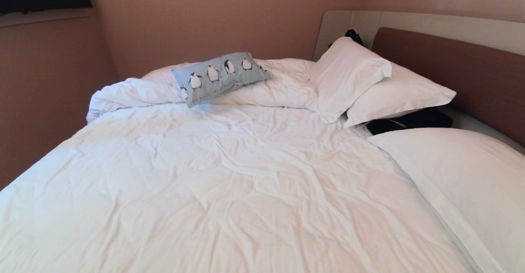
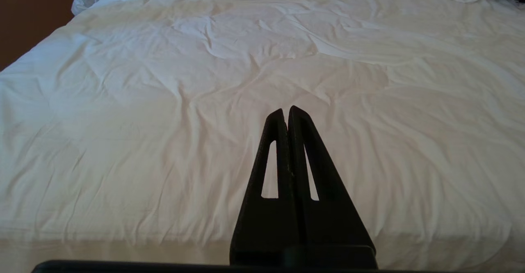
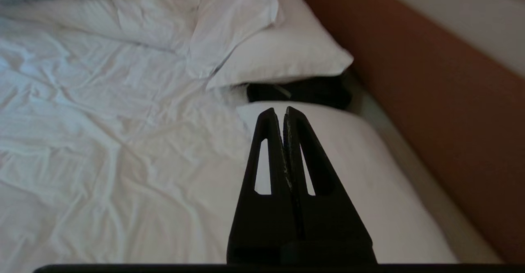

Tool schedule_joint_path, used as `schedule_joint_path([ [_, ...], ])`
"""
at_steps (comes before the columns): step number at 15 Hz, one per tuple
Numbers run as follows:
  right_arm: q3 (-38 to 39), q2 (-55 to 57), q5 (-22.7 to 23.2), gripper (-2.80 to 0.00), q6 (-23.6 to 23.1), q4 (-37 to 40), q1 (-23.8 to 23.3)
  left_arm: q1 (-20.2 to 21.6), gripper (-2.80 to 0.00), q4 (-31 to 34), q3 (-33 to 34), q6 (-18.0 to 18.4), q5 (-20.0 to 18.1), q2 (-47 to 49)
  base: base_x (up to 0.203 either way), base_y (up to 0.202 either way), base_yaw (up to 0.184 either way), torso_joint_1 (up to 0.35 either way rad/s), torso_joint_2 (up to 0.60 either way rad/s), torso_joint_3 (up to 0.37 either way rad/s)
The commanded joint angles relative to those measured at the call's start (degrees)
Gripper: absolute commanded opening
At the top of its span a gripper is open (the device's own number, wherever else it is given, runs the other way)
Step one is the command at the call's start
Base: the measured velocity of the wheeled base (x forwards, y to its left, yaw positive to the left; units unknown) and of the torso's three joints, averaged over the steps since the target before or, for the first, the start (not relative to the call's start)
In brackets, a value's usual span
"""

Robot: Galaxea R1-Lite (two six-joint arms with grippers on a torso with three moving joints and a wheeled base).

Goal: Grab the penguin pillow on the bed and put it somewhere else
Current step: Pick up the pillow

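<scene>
Left gripper (image 2: 286, 109) above near part of bed (image 1: 229, 191), fingers pressed together, holding nothing. Right gripper (image 3: 278, 111) above large white pillow (image 1: 463, 174) at right, fingers together, empty. Rumpled duvet (image 1: 205, 162) covers middle of bed. Farther right, two white pillows (image 1: 369, 80) stacked against brown headboard (image 1: 463, 72), dark item (image 1: 410, 120) under them. At far side, penguin pillow (image 1: 219, 76) lies tilted on bunched duvet ridge, well apart from both grippers.
</scene>
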Motion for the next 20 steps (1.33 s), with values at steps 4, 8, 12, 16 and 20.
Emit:
schedule_joint_path([
  [4,4.63,-12.80,6.94,-2.80,-5.95,-0.43,-0.04,0.01,-2.80,0.00,0.02,0.04,0.03,-0.02,0.000,0.000,0.000,0.000,0.00,0.000],
  [8,8.25,-24.06,5.11,-2.80,-6.43,10.13,-0.31,0.01,-2.80,0.00,0.02,-0.03,0.03,0.06,0.000,0.000,0.000,0.000,0.00,0.000],
  [12,9.95,-30.02,4.15,-2.80,-7.24,16.67,-0.44,0.01,-2.80,0.00,0.11,0.04,0.03,-0.02,0.000,0.000,0.000,0.000,0.00,0.000],
  [16,10.72,-30.23,-3.31,-2.80,-6.22,17.03,-0.43,0.01,-2.80,0.00,0.02,0.04,0.03,-0.02,0.000,0.000,0.000,0.000,0.00,0.000],
  [20,12.27,-30.28,-7.78,-2.80,-4.82,16.67,-0.26,0.01,-2.80,0.00,0.08,0.04,0.03,-0.02,0.000,0.000,0.000,0.033,-0.16,-0.123],
])
